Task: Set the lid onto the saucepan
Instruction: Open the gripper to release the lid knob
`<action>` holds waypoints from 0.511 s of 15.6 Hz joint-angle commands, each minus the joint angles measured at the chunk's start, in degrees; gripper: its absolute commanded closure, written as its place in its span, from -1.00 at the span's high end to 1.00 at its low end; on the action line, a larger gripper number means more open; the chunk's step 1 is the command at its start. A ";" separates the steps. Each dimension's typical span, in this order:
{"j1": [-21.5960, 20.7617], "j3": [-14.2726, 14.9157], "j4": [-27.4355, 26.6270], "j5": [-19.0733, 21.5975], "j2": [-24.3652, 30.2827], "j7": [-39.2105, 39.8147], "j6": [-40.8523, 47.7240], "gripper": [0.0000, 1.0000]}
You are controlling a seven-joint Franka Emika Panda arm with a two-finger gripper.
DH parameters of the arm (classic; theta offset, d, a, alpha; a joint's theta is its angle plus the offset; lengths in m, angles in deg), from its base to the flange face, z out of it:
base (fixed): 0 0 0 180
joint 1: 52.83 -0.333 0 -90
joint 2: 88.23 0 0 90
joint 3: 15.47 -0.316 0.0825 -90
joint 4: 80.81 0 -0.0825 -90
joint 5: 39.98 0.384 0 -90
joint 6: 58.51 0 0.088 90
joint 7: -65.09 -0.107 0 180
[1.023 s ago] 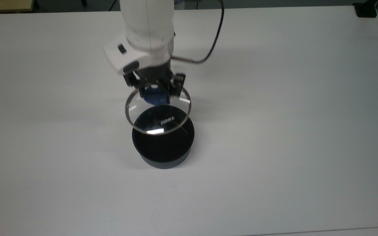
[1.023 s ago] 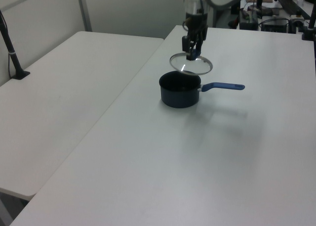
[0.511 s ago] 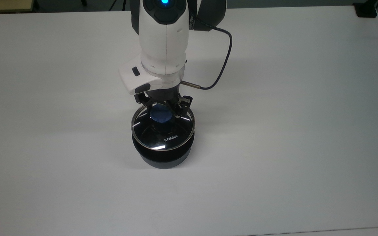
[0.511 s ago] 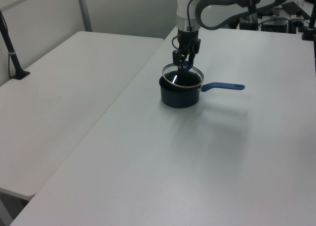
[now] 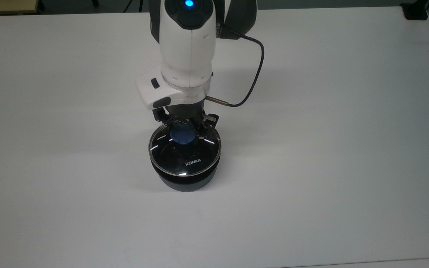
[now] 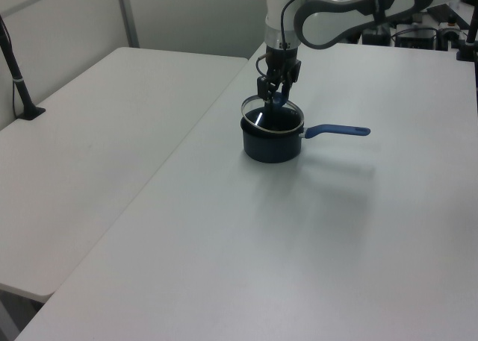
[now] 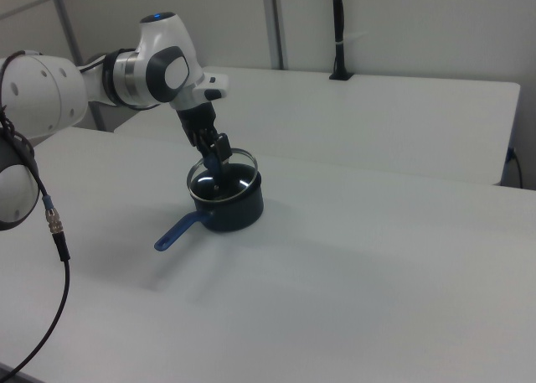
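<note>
The saucepan [image 5: 184, 181] stands mid-table, its long blue handle [image 6: 340, 130] pointing to the left view's right. The glass lid [image 5: 194, 158] with white "KONKA" lettering is tilted over the pan's mouth, its far side still above the rim. My gripper [image 5: 185, 133] comes down from above and is shut on the lid's blue knob [image 5: 182, 137], one finger on each side. In the left view the gripper [image 6: 273, 96] hangs over the lid [image 6: 263, 119]. The right view has the gripper [image 7: 215, 151], the lid [image 7: 234, 178] and the saucepan [image 7: 239, 214] with its handle [image 7: 176, 233].
The white table [image 5: 330, 130] spreads wide around the pan. A black cable [image 5: 253, 74] loops off the wrist to the top view's right. A second table [image 6: 89, 154] adjoins on the left view's left, with a black post [image 6: 19, 80] clamped at its edge.
The gripper has carried the lid down from a tilted spot above the pan's far rim to a still tilted position over the pan's mouth. The last half second brought only a small further drop.
</note>
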 commanded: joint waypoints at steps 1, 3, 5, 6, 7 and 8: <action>-1.47 1.02 0.94 -1.61 -0.55 -1.44 -0.43 0.10; -1.47 1.02 0.76 -1.96 -0.55 -1.44 -0.25 0.36; -1.47 1.02 0.41 -1.96 -0.55 -1.88 -0.16 0.74; -1.47 1.02 0.41 -1.96 -0.55 -2.67 -0.16 0.83; -1.47 1.02 0.41 -1.96 -0.46 -3.28 -0.08 1.00; -1.47 1.02 0.41 -1.96 -0.46 -3.55 -0.08 1.00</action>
